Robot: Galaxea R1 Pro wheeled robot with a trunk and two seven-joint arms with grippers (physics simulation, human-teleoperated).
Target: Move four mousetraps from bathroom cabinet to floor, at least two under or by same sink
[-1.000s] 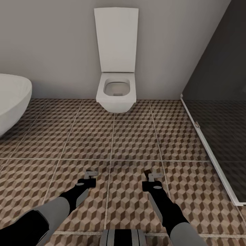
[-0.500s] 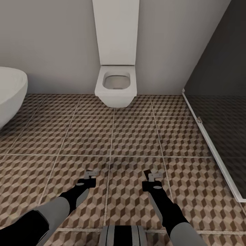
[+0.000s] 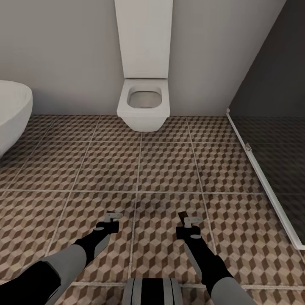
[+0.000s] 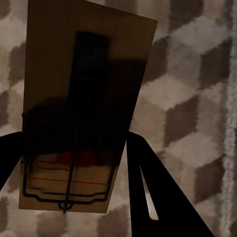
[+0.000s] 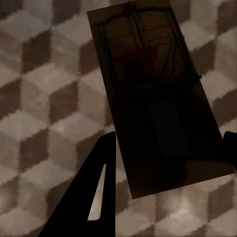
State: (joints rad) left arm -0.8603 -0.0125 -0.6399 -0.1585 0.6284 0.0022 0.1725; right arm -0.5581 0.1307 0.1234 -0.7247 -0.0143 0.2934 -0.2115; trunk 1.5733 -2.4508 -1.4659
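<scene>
Two mousetraps are in hand. In the left wrist view a pale wooden mousetrap with dark wire and a red spot sits between the dark fingers of my left gripper. My right gripper is shut on a darker, shaded mousetrap. In the head view both grippers, left and right, hover low over the cube-patterned bathroom floor, side by side. The cabinet and the bathroom sink are out of view.
A white square toilet with raised lid stands against the grey wall straight ahead. A white oval bathtub bulges in at the left. A dark glass shower screen with a white floor rail runs along the right.
The whole picture has shifted: the toilet sits higher and the bathtub farther left, so the camera moved. Both grippers keep their hold and their place in the view.
</scene>
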